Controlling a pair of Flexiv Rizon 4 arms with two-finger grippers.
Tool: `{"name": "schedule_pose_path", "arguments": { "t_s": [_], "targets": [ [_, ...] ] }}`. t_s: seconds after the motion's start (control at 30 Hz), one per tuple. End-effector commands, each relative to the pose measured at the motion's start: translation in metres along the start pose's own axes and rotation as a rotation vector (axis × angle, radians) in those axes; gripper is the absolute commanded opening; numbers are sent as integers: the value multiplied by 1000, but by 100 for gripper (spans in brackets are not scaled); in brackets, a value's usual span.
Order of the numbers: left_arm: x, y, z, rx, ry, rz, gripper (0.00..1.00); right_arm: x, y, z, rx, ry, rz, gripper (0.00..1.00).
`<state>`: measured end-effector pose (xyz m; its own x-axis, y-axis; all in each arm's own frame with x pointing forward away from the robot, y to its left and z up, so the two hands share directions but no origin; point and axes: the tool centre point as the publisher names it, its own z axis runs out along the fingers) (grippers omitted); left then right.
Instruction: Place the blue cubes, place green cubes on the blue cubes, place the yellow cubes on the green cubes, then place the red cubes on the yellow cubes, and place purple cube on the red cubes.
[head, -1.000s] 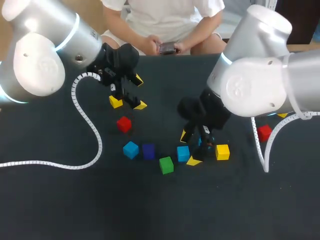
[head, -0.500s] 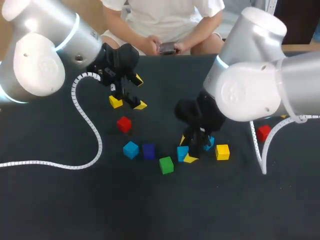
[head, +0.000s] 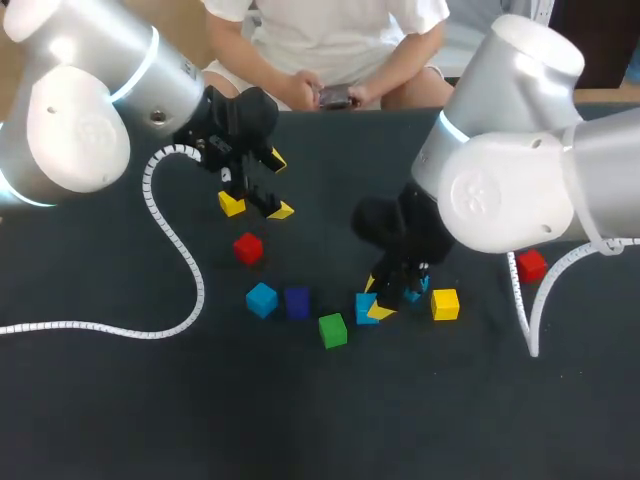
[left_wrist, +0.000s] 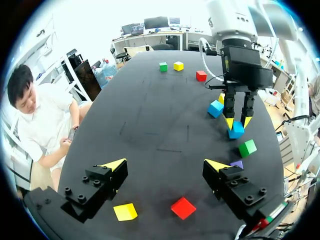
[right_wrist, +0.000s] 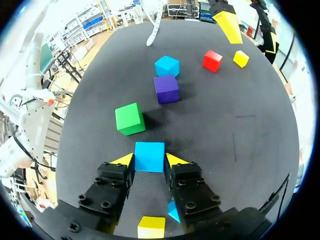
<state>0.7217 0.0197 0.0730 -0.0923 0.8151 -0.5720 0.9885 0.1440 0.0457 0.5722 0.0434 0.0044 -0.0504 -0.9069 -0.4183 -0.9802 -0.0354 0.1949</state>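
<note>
Blue cube (right_wrist: 149, 155) sits on the black table (right_wrist: 240, 135), pinched by right hand (right_wrist: 149, 160), left hand (left_wrist: 165, 164) spread

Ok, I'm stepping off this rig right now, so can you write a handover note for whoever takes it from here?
Right gripper: shut on a blue cube, low over the table.
Left gripper: open, empty, above a yellow cube and a red cube.
A second blue cube sits beside the purple cube, with a green cube near them.
Done: nothing stacked yet.
Left: set out the blues, then green, yellow, red and purple on top.
</note>
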Motion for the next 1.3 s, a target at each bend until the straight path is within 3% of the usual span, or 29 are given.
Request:
{"name": "schedule_pose_path", "arguments": {
  "t_s": [0.03, 0.27, 0.67, 0.97, 1.3],
  "targets": [
    [1, 1, 0, 1, -1, 1, 100, 1, 5, -19, 5, -32, 11, 0],
    [1, 1, 0, 1, -1, 1, 100, -6, 2, -54, -14, -37, 25, 0],
    [1, 1, 0, 1, -1, 1, 100, -22, -24, -103, 53, -29, 0, 0],
    [1, 1, 0, 1, -1, 1, 100, -28, -50, -114, 72, -31, 8, 0],
    [1, 1, 0, 1, -1, 1, 100, -40, -45, -122, 68, -56, -24, 0]
  ]
}}
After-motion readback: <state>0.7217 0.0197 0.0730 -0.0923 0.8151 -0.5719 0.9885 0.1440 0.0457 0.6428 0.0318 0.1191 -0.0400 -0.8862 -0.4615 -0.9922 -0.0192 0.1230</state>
